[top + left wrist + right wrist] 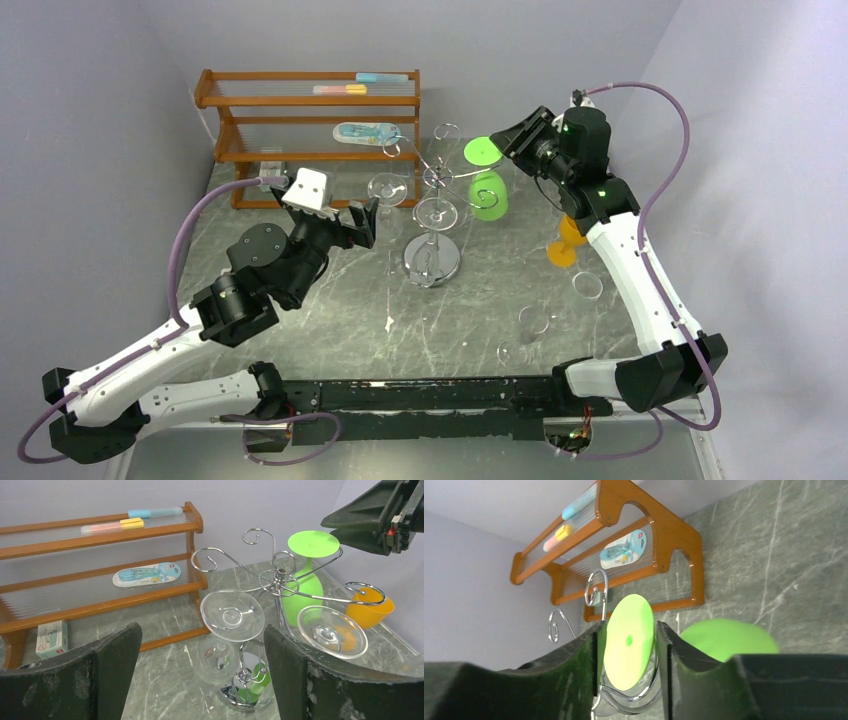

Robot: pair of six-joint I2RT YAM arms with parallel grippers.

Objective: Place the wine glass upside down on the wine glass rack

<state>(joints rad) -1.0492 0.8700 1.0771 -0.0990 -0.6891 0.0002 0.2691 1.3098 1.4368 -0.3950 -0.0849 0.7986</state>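
Marble table (330, 310), chrome wine glass rack (440, 262) at centre.
Right end effector (503, 143) straddles the inverted green wine glass's foot; left end effector (362, 222) gapes empty.

Top view: the left arm (150, 352) runs from the lower-left corner up and rightward, elbow bent at left-centre, white wrist housing at upper centre-left. Its left gripper (362, 220) points toward frame centre, jaws spread wide; in the wrist view the two dark fingers (112, 670) sit at lower left and lower right, well apart. The right arm (640, 270) rises from lower right along the right side, wrist folded leftward at upper right. Its right gripper (508, 140) lies approx. level, jaws drawn to a narrow gap; pad contact can't be judged from the wrist view.
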